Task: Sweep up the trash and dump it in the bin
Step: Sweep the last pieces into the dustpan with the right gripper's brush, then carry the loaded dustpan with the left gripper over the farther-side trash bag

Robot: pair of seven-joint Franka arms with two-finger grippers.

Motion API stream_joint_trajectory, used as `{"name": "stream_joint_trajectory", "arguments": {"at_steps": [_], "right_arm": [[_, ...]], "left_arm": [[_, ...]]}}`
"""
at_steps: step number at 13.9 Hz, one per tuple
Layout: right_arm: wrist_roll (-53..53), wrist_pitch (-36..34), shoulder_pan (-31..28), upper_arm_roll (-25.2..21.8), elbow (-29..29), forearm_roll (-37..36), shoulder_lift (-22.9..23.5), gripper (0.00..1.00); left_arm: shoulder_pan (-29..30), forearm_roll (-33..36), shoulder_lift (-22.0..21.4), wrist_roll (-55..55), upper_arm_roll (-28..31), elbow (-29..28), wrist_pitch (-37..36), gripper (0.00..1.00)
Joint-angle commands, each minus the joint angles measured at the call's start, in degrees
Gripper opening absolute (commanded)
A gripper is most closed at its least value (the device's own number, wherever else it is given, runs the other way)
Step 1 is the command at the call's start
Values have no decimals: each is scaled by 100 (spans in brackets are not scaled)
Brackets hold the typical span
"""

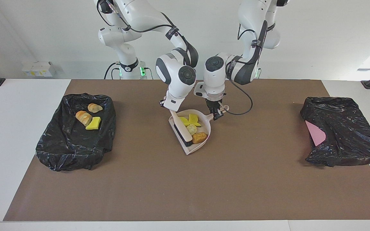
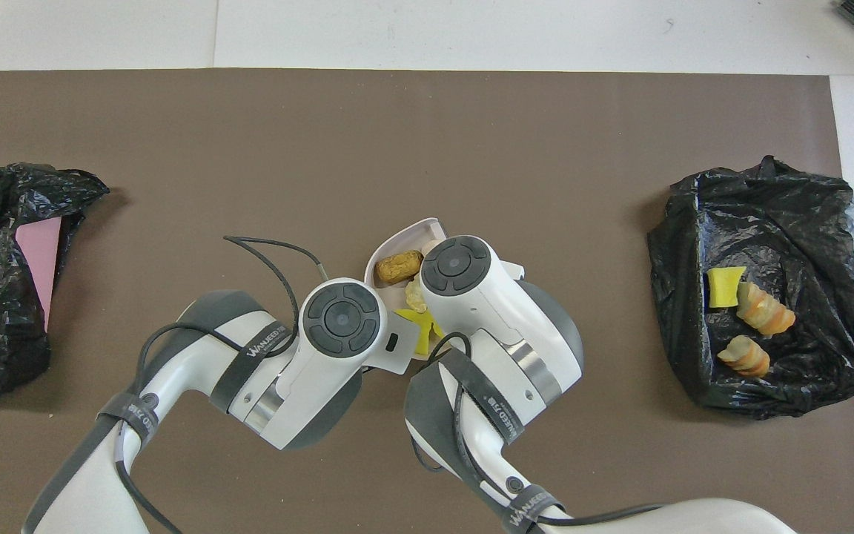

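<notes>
The dustpan (image 1: 194,132) sits at the middle of the table (image 1: 236,192), its handle pinched in the closed left gripper (image 1: 217,115). The brush (image 1: 181,130) is clamped in the closed right gripper (image 1: 171,108) and lies across the pan's open lip, toward the right arm's end. Four pieces of trash (image 1: 192,125) are gathered in the pan against the bristles: two yellow chunks, a pale lump and a tan lump (image 1: 199,137) by the side wall, back from the open lip. Three more pieces (image 1: 88,118) already lie in the bin (image 1: 75,134) lined with black plastic at the right arm's end of the table; a second bin (image 1: 340,131) stands at the left arm's end. No loose trash is seen on the table.

The sweeping is judged done, with the dump left. If the pan is lifted with its lip tipped downward, the tan lump could be rolled out. If the brush is dragged away from the lip, pieces could be pulled along with it. The thin handle might also be twisted in the grip under the load, and the pan spilled short of the bin.
</notes>
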Motion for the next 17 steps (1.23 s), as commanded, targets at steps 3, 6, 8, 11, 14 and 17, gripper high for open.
{"name": "stream_joint_trajectory", "arguments": {"at_steps": [3,6,8,11,14,17], "right_arm": [[365,-361,-247,1,-49,586,-532,0],[1122,-633,-176,1,-49,622,-699,0],[1517,-906,-168,1,-101,1041,-875,0],[2712,-618,147,10,-522,1746,-1199,0],[3206,-47,658,10,-1338,2036,-1717,0],[3233,674,1071,19,-1903,2327,-2001,0]], "left_arm": [[515,100,-65,751,-3,-20,191,0],[919,30,-74,1305,-3,6,244,0],[1165,30,-74,1586,-12,137,200,0],[1561,-198,-178,2245,-3,287,43,0],[1869,-409,-214,2869,15,909,-772,0],[2343,-664,-354,3545,15,1315,-1363,0]]}}
